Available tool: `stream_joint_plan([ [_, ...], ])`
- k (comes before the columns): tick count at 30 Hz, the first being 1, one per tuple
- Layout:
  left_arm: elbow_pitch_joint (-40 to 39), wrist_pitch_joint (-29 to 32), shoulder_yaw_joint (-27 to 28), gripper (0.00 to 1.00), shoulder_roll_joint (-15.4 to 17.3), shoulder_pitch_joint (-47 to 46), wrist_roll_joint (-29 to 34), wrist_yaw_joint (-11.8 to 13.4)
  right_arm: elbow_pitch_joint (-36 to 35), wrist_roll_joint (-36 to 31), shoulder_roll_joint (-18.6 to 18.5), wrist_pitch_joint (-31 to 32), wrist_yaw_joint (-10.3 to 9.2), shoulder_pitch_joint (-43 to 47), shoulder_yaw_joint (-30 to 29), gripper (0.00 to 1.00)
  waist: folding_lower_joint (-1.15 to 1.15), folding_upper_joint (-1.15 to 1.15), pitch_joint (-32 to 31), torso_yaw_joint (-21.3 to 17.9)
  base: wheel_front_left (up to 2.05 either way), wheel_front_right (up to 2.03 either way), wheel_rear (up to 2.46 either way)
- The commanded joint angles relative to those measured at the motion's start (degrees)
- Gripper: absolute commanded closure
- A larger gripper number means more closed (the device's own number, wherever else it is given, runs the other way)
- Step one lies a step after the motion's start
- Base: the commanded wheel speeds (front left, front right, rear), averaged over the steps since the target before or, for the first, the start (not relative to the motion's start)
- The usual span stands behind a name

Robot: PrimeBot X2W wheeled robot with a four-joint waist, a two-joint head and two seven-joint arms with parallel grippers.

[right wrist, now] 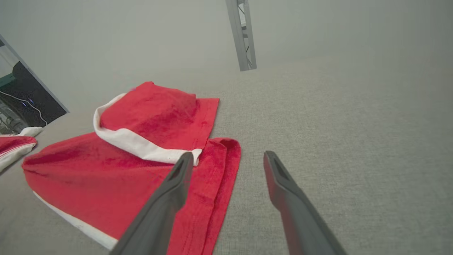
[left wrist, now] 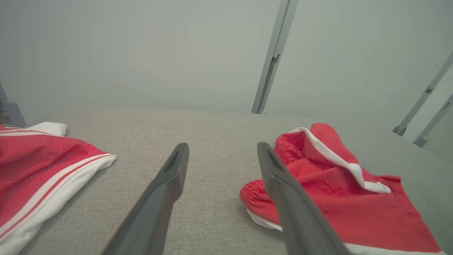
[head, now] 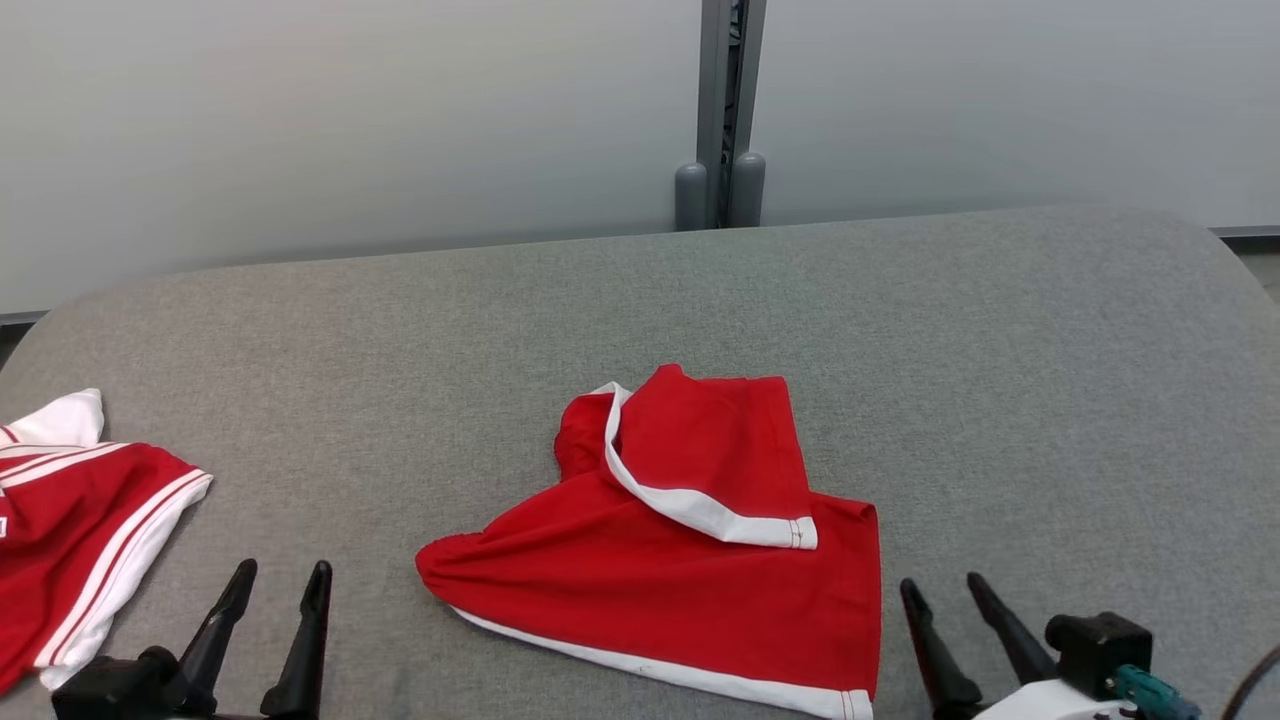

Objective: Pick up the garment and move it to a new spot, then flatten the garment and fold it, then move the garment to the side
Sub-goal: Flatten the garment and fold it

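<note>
Centrally: red garment with white trim, crumpled, its upper part folded over the lower, lying on the grey fabric table near the front edge. Second red-and-white garment, far left, well apart.

Left wrist view adds the gathered waistband. Right wrist view adds a dark opening past the table's left end. Head view gives the table's rounded far edge and a grey post behind it.

Left gripper: low, front left, fingers spread wide, empty, pointing away. Right gripper: front right, just beside the red garment's right edge, likewise wide and empty.

Bare cloth runs broad to the right and behind.
</note>
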Motion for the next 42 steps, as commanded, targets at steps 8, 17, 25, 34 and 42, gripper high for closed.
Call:
stream_joint_plan([
  [8,2.2,3.7,-5.1,0.00,3.4,-3.4,-2.8,-0.4,3.6,5.4,-0.3,7.7,0.02,0.8,5.7,0.00,0.00,0.00,1.6,-0.9,0.00,0.00,0.00],
  [17,4.1,4.5,-10.5,0.00,6.3,-6.3,-6.4,-0.4,8.3,9.1,-0.3,11.3,0.01,0.5,9.7,0.00,0.00,0.00,4.0,-0.9,0.00,0.00,0.00],
  [25,6.7,4.0,-15.2,0.00,8.6,-9.9,-8.6,-0.4,10.8,9.8,-0.3,10.6,-0.01,-2.0,10.7,0.00,0.00,0.00,5.3,-0.7,0.00,0.00,0.00],
  [34,14.8,6.6,-23.6,0.00,11.0,-17.7,-14.3,-0.4,12.7,11.7,0.2,11.3,0.00,-4.0,14.8,0.00,0.00,0.00,6.4,-1.5,0.00,0.00,0.00],
  [42,18.9,7.1,-32.0,0.00,13.7,-22.8,-20.1,-0.4,13.8,13.2,0.4,11.1,0.09,-5.1,18.4,0.03,0.00,0.00,7.4,-2.4,0.00,0.00,0.00],
])
